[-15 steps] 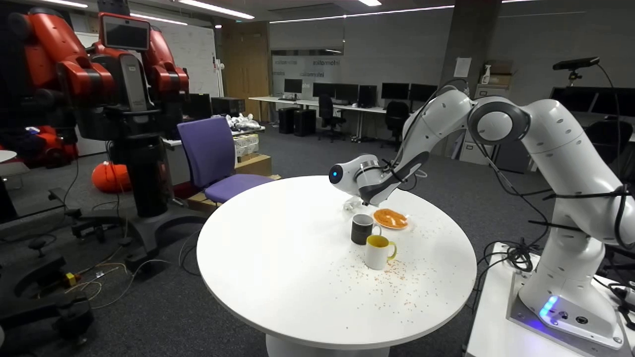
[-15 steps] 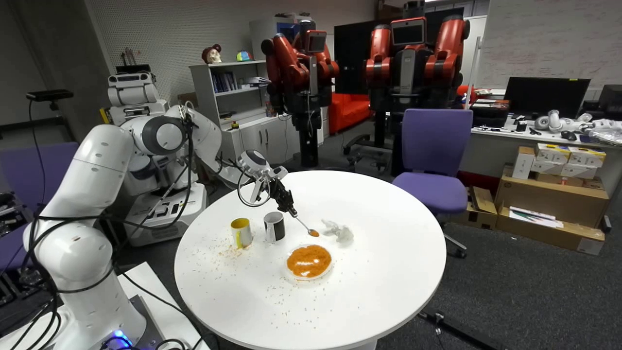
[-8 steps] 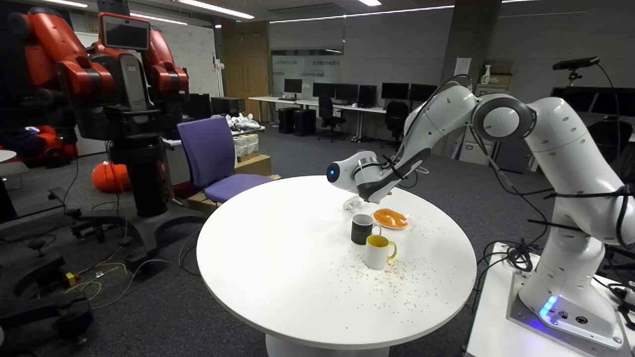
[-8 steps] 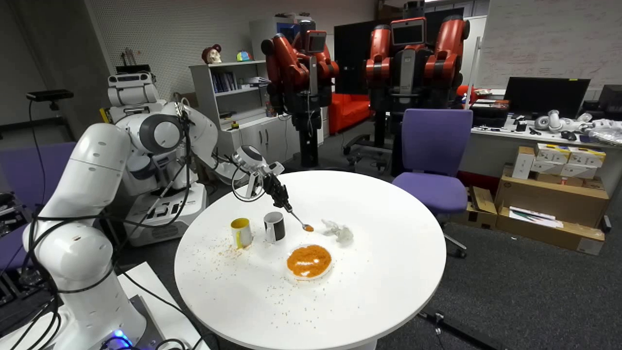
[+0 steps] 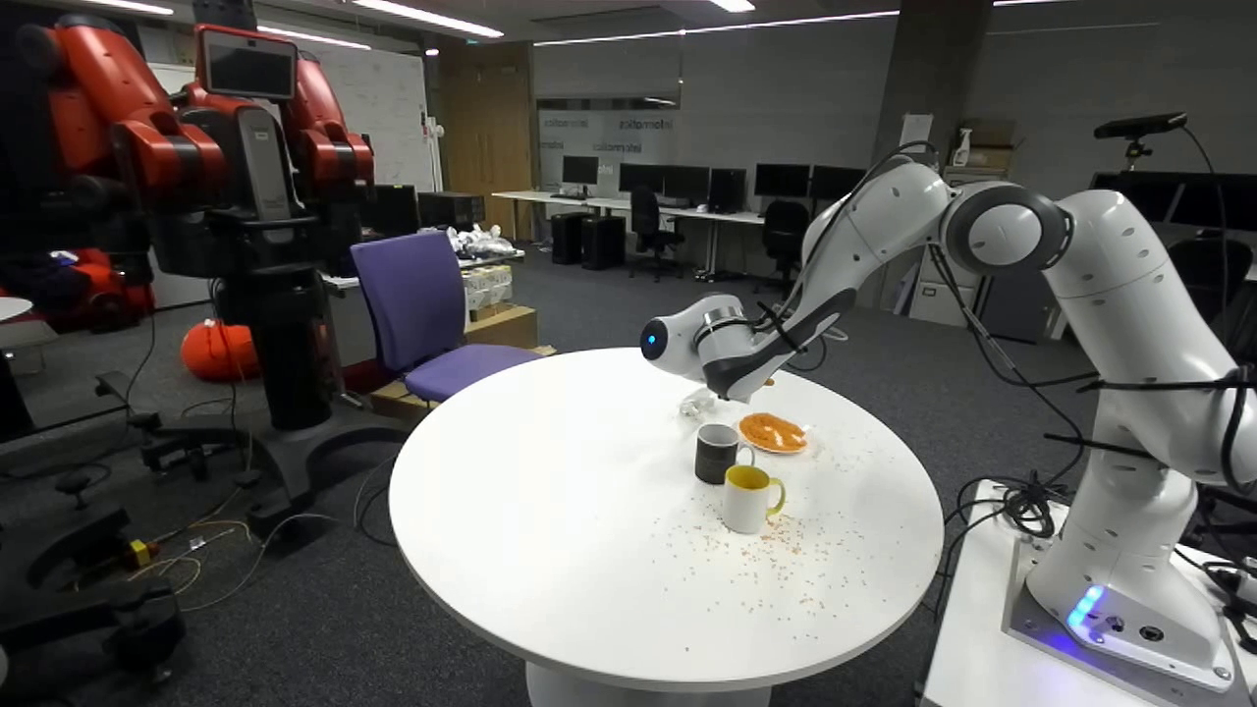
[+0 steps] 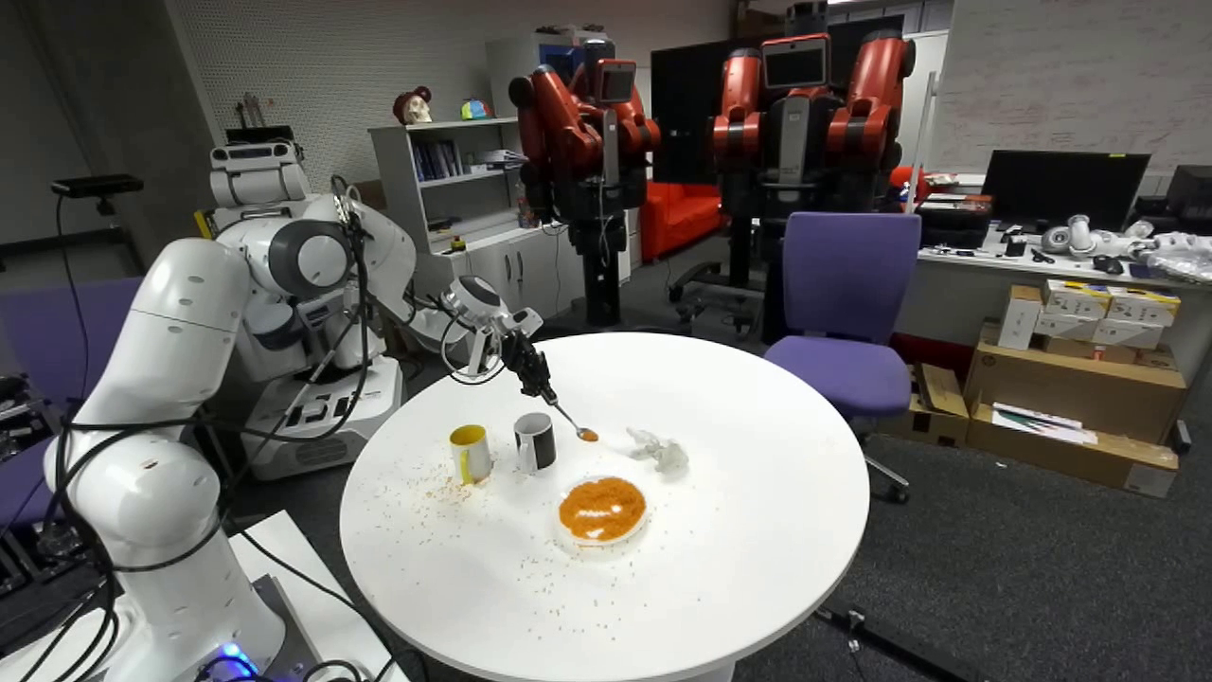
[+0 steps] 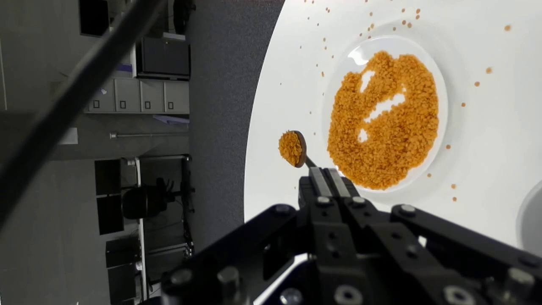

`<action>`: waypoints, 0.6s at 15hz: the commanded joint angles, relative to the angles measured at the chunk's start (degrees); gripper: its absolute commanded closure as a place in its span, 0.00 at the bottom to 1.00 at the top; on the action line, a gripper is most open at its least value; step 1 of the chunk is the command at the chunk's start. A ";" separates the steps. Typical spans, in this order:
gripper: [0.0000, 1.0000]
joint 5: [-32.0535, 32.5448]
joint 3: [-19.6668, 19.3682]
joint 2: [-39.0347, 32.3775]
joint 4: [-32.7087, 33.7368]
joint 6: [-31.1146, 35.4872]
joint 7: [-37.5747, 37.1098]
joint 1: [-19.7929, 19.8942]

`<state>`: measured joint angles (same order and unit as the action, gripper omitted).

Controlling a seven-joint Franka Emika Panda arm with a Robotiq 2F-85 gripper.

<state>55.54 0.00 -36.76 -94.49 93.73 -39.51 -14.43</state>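
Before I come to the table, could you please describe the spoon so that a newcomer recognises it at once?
Find the round white table, then follow the white arm to its black gripper above it. Clamped at the gripper's tip is the spoon. Unlike the nearby plate, widely spread with orange grains, it is gripped and carries only a small heap.

Ceiling strips (image 5: 429, 18): lit, overhead
Bench (image 5: 540, 511): bright, near washed-out white
Floor (image 5: 579, 304): dark, dim
Plate (image 7: 391, 45): white glare near rim, soft shadow around
Cable (image 7: 76, 100): blurred in wrist view
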 commanded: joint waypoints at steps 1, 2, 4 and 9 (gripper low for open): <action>1.00 0.80 1.02 1.33 0.42 -2.71 1.91 -0.68; 1.00 0.86 1.25 1.13 0.77 -2.79 2.19 -0.81; 1.00 1.07 1.53 0.84 1.28 -2.86 2.55 -1.27; 1.00 2.02 1.85 -0.30 3.79 -3.64 4.49 -3.08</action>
<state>55.79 1.51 -36.66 -93.28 93.62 -37.90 -16.32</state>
